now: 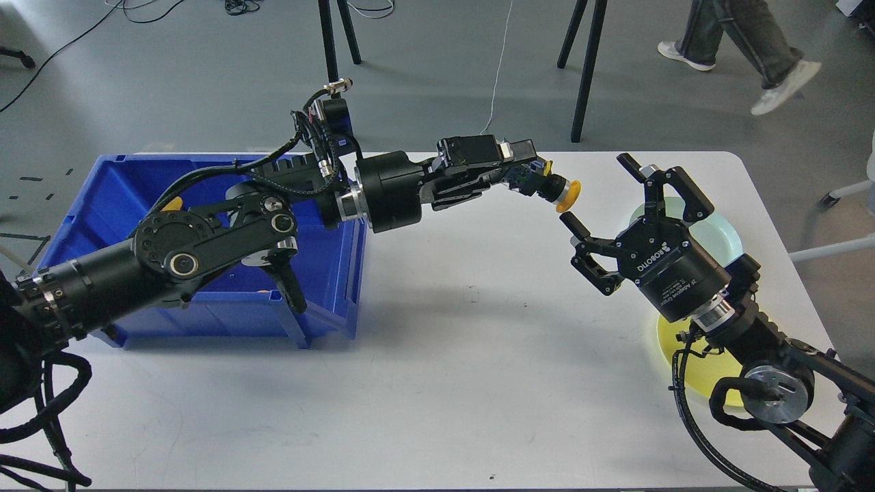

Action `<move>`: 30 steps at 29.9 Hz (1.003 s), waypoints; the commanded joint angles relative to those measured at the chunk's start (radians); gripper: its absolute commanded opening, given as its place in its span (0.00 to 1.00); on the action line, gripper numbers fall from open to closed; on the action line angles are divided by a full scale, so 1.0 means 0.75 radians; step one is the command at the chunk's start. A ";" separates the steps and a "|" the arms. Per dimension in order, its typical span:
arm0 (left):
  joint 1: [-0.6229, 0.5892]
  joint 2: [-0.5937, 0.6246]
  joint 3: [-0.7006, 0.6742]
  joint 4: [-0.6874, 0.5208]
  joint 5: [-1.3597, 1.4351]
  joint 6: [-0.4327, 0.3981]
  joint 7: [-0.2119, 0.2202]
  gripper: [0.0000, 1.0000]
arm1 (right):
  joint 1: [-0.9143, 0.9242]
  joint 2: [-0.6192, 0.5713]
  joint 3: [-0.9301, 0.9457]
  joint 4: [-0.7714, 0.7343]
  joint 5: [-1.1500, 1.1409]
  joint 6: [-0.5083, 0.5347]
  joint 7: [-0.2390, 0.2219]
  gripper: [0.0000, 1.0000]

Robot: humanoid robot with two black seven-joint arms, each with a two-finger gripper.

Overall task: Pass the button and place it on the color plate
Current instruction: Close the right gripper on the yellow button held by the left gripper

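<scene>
Both arms matte black, silver joint rings, looped black cables. Right gripper [610, 205] wrist: white lettering. Left arm [212, 239]: round bolted caps, blue-tagged connector cluster.

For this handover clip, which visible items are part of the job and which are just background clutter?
Part of the job:
yellow button, held by the left gripper
right gripper, open beside it
yellow plate
pale blue plate
blue bin

Background:
tripod legs
floor cables
passer-by's legs

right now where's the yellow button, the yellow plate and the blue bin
yellow button [569, 195], head view, on its yellow cap
yellow plate [711, 383], head view, on its bare surface between arm parts
blue bin [335, 273], head view, on its right wall
</scene>
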 commanded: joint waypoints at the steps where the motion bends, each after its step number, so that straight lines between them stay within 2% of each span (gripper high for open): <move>1: 0.002 -0.002 0.000 0.001 -0.003 0.000 0.000 0.37 | 0.018 0.052 -0.012 0.008 -0.003 -0.012 0.000 0.98; 8: 0.002 0.000 -0.002 0.001 -0.009 0.000 0.000 0.37 | 0.035 0.101 -0.037 0.018 -0.003 -0.016 0.000 0.91; 12: 0.008 0.000 -0.021 0.005 -0.011 -0.002 0.000 0.37 | 0.031 0.101 -0.030 0.020 -0.003 -0.018 0.000 0.81; 15: 0.014 0.000 -0.027 0.007 -0.011 -0.002 0.000 0.37 | 0.026 0.099 -0.022 0.032 -0.005 -0.018 0.000 0.68; 17: 0.014 0.000 -0.027 0.005 -0.011 -0.002 0.000 0.37 | 0.024 0.099 -0.018 0.038 -0.007 -0.018 0.000 0.66; 19: 0.014 0.000 -0.027 0.005 -0.011 -0.002 0.000 0.37 | 0.024 0.099 -0.016 0.041 -0.017 -0.020 0.000 0.60; 30: 0.020 0.000 -0.027 0.007 -0.011 -0.004 0.000 0.37 | 0.024 0.103 0.002 0.055 -0.036 -0.065 0.000 0.19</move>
